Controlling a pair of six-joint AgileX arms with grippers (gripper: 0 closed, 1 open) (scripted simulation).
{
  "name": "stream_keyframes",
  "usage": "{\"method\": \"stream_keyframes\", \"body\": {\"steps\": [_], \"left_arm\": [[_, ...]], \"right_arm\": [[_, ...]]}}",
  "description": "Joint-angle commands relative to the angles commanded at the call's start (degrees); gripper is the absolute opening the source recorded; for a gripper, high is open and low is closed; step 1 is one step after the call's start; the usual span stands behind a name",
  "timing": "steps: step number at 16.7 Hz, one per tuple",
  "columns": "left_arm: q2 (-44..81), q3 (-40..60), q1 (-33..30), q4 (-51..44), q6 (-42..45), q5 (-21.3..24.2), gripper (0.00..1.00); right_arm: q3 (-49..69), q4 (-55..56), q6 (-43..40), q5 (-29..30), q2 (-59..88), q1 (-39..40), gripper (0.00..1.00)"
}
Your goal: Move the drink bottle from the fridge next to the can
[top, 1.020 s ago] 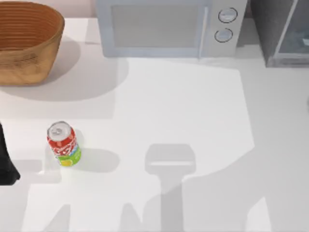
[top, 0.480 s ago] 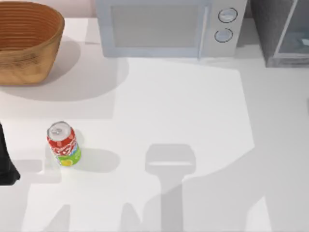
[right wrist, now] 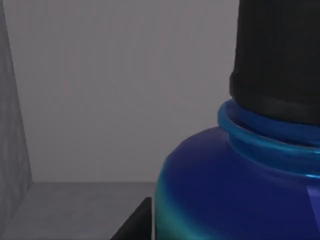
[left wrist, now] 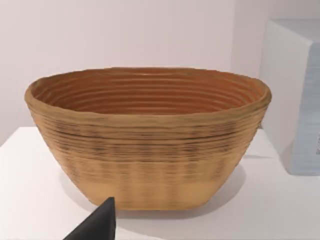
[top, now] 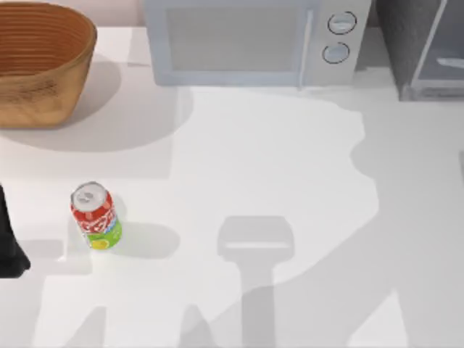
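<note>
- The drink bottle (right wrist: 240,185) is being viewed very close by the right wrist camera, standing inside the grey-walled fridge (top: 424,47) at the bench's far right corner.
- The right end effector's grip cannot be told; a dark fingertip (right wrist: 135,222) is being seen beside the bottle.
- A shadow near the fridge is being recast since a moment ago, suggesting the right arm is shifting and the reach-in is under way.
- The can (top: 96,215) is being left unmoved at near left.
- The left end effector (left wrist: 95,225) is being kept parked facing the basket (left wrist: 147,135); its state cannot be told.

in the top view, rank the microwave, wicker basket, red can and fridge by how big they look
1. Light grey microwave with two knobs, largest.
2. Brown woven wicker basket.
3. Dark grey fridge, cut off by the frame, so its rank is unsure.
4. Small red-and-white soda can, smallest.
</note>
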Motion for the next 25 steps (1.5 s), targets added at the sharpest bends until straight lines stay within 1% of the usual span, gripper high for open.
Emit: {"method": "stream_keyframes", "body": {"steps": [3,7,9,12,16,19,21,25], "left_arm": [[0.0,0.0,0.0,0.0,0.0,0.0,1.0],[0.0,0.0,0.0,0.0,0.0,0.0,1.0],[0.0,0.0,0.0,0.0,0.0,0.0,1.0],[0.0,0.0,0.0,0.0,0.0,0.0,1.0],[0.0,0.0,0.0,0.0,0.0,0.0,1.0],[0.0,0.0,0.0,0.0,0.0,0.0,1.0],[0.0,0.0,0.0,0.0,0.0,0.0,1.0],[0.0,0.0,0.0,0.0,0.0,0.0,1.0]], "right_arm": [[0.33,-2.01,0.01,-0.03,-1.77,0.01,0.0],[0.0,-1.78,0.1,-0.07,-1.65,-0.02,0.0],[-2.0,-0.74,0.11,-0.31,-3.28,-0.39,0.0],[-9.49,2.3,0.15,-1.31,-7.87,-1.31,0.0],[-25.33,7.7,0.21,-3.16,-15.93,-2.9,0.0],[-33.71,11.33,0.25,-4.33,-21.3,-3.99,0.0],[-36.26,12.73,0.26,-4.78,-23.25,-4.4,0.0],[-36.45,12.8,0.36,-4.79,-23.22,-4.15,0.0]]}}
